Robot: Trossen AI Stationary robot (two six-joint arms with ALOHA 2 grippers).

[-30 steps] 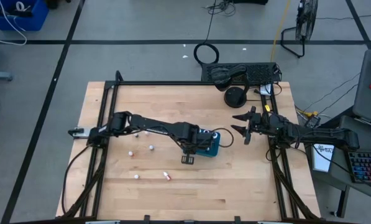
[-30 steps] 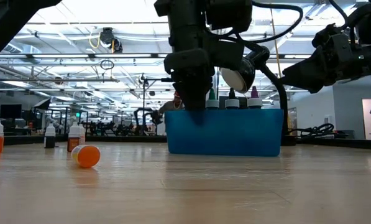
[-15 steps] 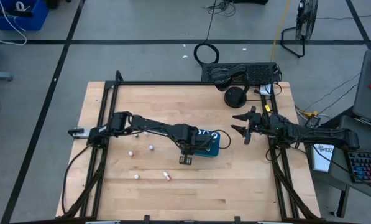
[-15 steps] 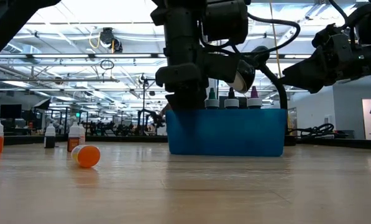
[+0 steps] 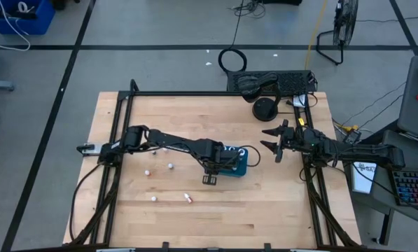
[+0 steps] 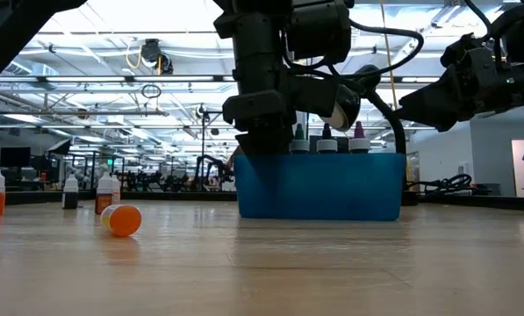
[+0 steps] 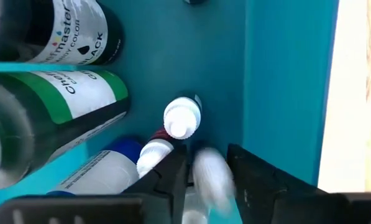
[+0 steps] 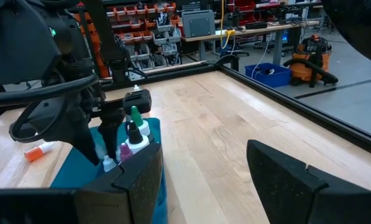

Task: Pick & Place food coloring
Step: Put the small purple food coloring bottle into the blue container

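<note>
The left gripper point(image 7: 207, 180) is reaching down into the teal box point(image 5: 234, 164), jaws slightly apart around a white-capped food coloring bottle point(image 7: 211, 177). Out to the side, the right gripper point(image 5: 269, 141) is hanging over the bench point(image 5: 265, 203), jaws apart, empty.

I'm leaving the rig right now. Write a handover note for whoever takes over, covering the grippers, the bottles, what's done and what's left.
Left gripper: down inside the blue box, jaws slightly parted, a small white-capped bottle between them. It looks released rather than gripped.
Right gripper: open, empty, hovering to the right of the box.
Done: several bottles stand in the box.
Left: six loose bottles are on the table left of the box. Five are upright and an orange one lies on its side. Next is probably to lift the left arm clear and fetch them one at a time.
</note>
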